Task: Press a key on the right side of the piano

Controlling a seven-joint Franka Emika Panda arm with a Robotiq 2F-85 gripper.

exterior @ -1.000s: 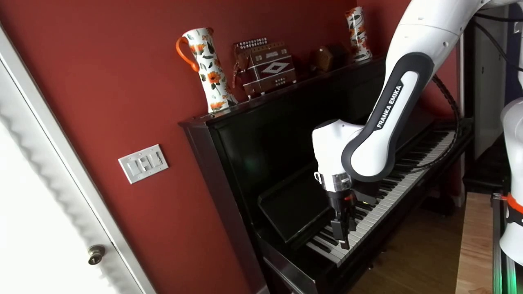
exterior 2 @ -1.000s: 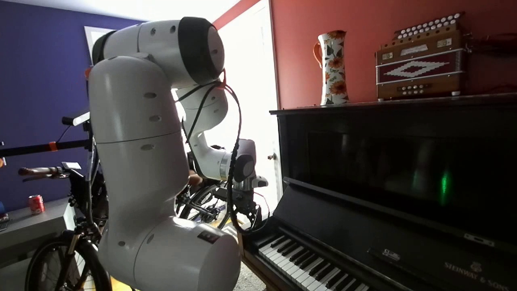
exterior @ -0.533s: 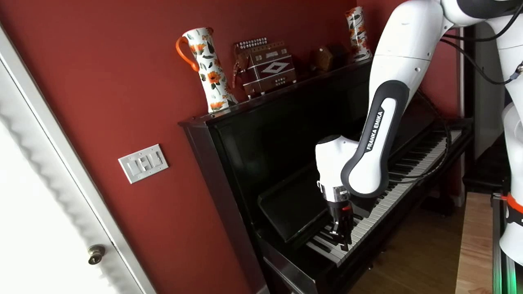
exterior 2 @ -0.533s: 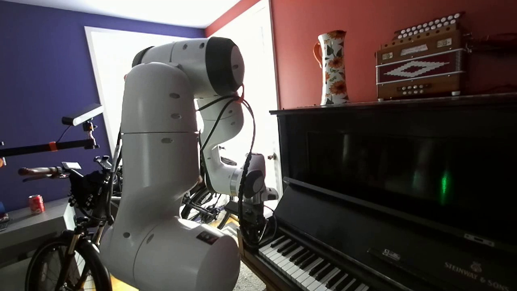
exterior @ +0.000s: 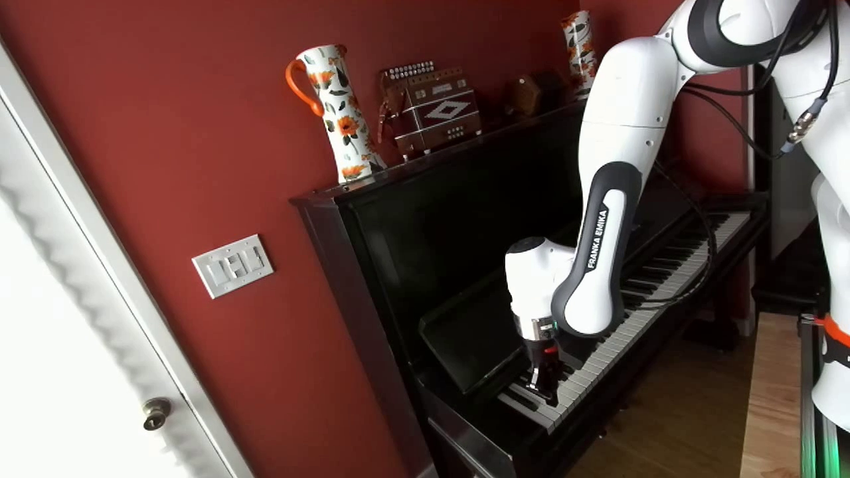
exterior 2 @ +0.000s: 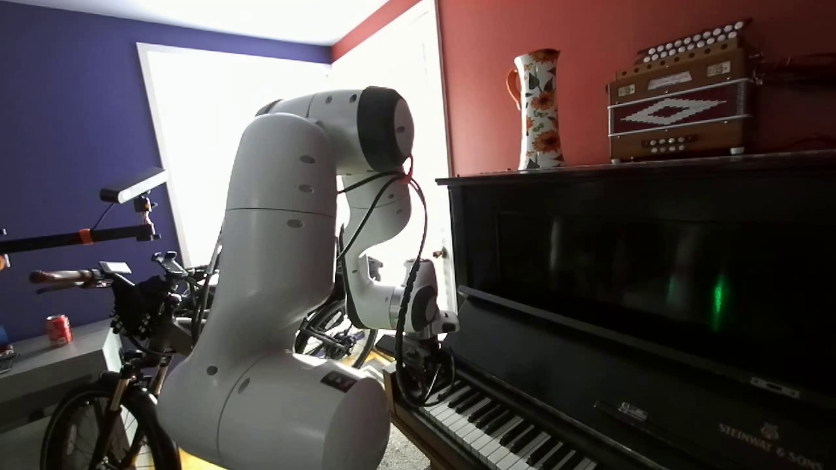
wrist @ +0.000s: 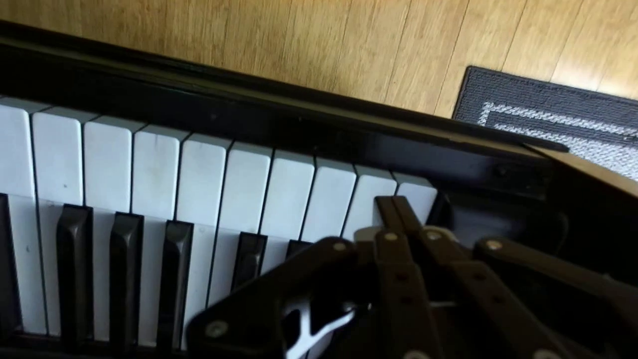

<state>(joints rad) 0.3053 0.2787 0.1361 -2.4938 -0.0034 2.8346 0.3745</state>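
The black upright piano shows in both exterior views, its long row of white and black keys uncovered. My gripper points down over the keyboard end nearest the white door, its two fingertips pressed together with nothing between them. In the wrist view the tips overlap the boundary between the last white key and the white key beside it. Both keys look level with their neighbours; whether the tips touch them I cannot tell. The fingers hide the rear part of these keys.
A dark end block borders the last key, and a front rail runs along the keyboard. A flowered pitcher and an accordion stand on top of the piano. A looped arm cable hangs close to the keys.
The fingers were apart a second ago and are now shut. In the exterior views the arm has swung and come down, bringing the gripper lower toward the end keys.
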